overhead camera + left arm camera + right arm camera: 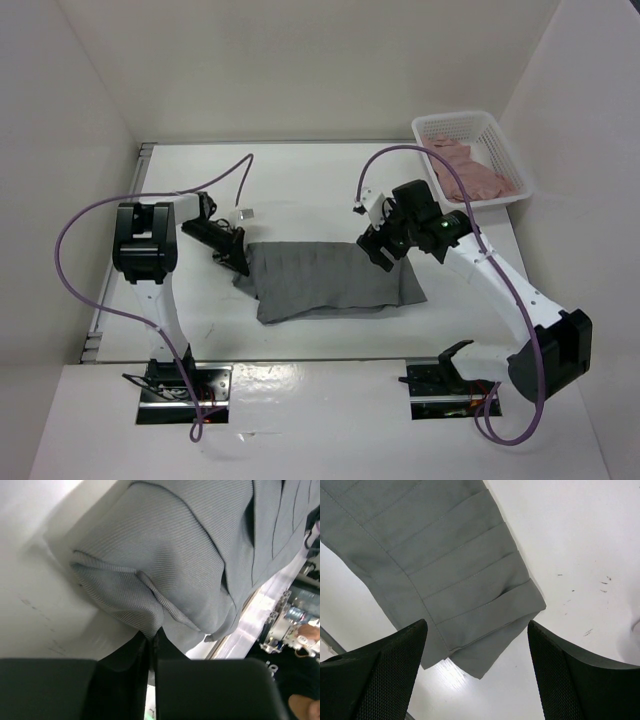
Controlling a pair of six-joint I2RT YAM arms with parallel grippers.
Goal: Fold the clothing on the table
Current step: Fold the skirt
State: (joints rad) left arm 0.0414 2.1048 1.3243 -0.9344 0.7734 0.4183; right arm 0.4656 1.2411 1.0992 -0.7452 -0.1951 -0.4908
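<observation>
Top external view: one dark grey pleated skirt (330, 280) lies flat near the middle of the white worktop (300, 180), between two arms. Its long side runs left to right, slightly slanted. The left arm (165, 310) reaches in from the left, and the left jaws sit on the skirt's upper left corner. The right arm (500, 285) bends in from the right, and the right jaws hang over the skirt's upper right part.

One white mesh basket (470, 125) stands at the far right corner of the worktop, well apart from the skirt. It holds one pink garment (465, 170). Two purple cables show, one looping along each arm: the left cable (80, 230) and the right cable (400, 150).

Left wrist view: the two black fingers (120, 680) stand almost together, with only a thin slit between them. A bunched fold of the skirt (190, 555) is drawn into that slit, so the left jaws are clamped on the fabric. The cloth puckers into ridges just above the pinch, and bare worktop (30, 605) lies to the left.

Right wrist view: the two fingers (375, 680) stand wide apart, holding nothing. A corner of the skirt (445, 570), with several stitched pleats, lies on the worktop (580, 540) below the gap. The fingertips do not touch the cloth.
</observation>
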